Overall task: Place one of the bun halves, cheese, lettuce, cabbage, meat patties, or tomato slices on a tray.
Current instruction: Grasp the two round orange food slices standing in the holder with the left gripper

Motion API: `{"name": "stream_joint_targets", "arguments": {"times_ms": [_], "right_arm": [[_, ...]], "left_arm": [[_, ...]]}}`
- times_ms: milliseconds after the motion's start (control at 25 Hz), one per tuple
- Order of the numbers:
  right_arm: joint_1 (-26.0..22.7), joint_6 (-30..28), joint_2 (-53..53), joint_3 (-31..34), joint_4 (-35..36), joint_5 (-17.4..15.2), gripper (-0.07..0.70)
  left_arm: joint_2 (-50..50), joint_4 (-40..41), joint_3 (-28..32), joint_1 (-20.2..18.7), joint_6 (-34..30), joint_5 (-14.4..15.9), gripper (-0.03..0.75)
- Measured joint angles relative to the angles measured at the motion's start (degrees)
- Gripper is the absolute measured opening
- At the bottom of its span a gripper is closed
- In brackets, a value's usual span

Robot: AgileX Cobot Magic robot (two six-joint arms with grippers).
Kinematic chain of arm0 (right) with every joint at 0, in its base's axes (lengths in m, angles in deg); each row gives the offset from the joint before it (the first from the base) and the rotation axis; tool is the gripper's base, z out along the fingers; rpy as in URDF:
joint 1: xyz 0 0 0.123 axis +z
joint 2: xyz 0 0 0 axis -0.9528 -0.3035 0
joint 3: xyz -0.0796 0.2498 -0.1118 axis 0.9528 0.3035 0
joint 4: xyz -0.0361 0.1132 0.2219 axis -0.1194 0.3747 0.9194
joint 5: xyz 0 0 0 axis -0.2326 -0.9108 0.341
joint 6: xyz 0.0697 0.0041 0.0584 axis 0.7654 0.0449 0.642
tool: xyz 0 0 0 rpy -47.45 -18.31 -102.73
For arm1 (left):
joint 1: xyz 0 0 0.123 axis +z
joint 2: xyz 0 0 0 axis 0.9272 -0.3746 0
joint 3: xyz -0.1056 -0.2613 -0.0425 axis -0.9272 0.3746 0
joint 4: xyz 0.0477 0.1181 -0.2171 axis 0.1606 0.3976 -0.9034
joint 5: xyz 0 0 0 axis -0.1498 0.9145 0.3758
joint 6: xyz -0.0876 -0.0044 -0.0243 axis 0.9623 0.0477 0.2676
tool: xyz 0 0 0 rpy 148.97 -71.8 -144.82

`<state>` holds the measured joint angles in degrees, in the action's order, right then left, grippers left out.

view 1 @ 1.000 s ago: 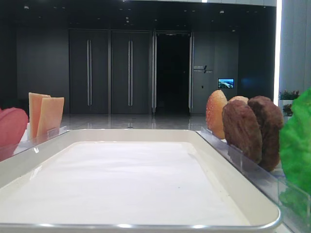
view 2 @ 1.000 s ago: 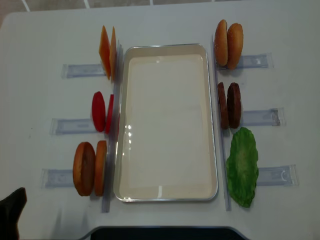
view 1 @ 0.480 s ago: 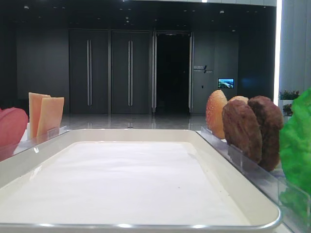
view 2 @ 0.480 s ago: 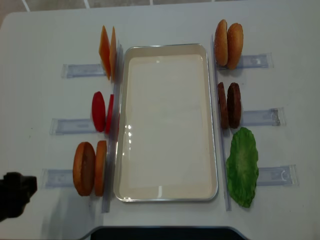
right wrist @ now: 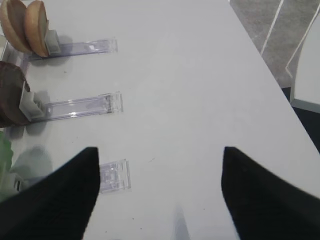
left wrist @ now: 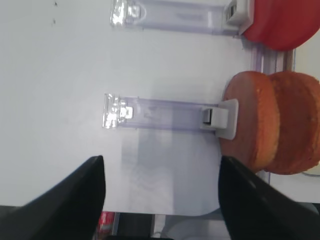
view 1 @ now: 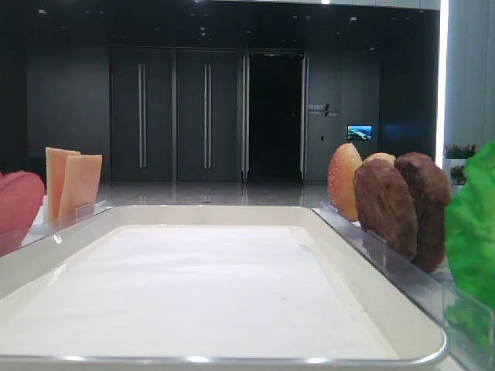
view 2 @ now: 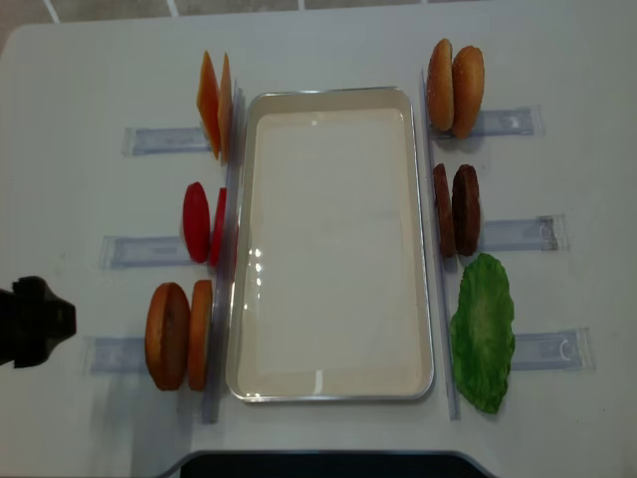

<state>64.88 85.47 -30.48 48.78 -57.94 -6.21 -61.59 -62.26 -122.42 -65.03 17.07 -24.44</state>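
**A:** Where do you see the bun halves [view 2: 180,336]?

**B:** You have a pair standing on edge in a clear rack [view 2: 117,355], just left of the tray [view 2: 332,386] at its near corner. In your left wrist view they sit ahead and to the right of the left pincer [left wrist: 161,200], close but apart from it.

**A:** And that pincer?

**B:** Its fingers [left wrist: 67,195] are spread wide, holding nothing, above bare bench [view 2: 80,90].

**A:** The tray itself?

**B:** White liner, nothing on it. Beyond the buns on your pincer's side are the tomato slices [view 2: 203,223], then the cheese [view 2: 215,104]. Across the tray stand more buns [view 2: 455,88], the meat patties [view 2: 456,210] and the lettuce [view 2: 483,332].

**A:** The right pincer [right wrist: 159,195]?

**B:** Also spread and empty, over the bench with the right-hand racks [right wrist: 82,106] ahead on its left.
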Motion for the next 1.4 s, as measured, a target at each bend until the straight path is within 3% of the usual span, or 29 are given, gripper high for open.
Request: {"name": "stream_joint_targets", "arguments": {"times_ms": [240, 560, 1400], "right_arm": [[0.0, 0.0, 0.0, 0.0, 0.0, 0.0, 0.515], [0.0, 0.0, 0.0, 0.0, 0.0, 0.0, 0.515], [0.0, 0.0, 0.0, 0.0, 0.0, 0.0, 0.515]], "left_arm": [[-9.63, -2.0, -0.77, 0.0, 1.24, 0.13, 0.536], [-13.93, -3.0, -1.72, 0.0, 1.58, -0.77, 0.534], [-14.96, -4.32, -1.72, 0.0, 5.75, -2.63, 0.534]]}}
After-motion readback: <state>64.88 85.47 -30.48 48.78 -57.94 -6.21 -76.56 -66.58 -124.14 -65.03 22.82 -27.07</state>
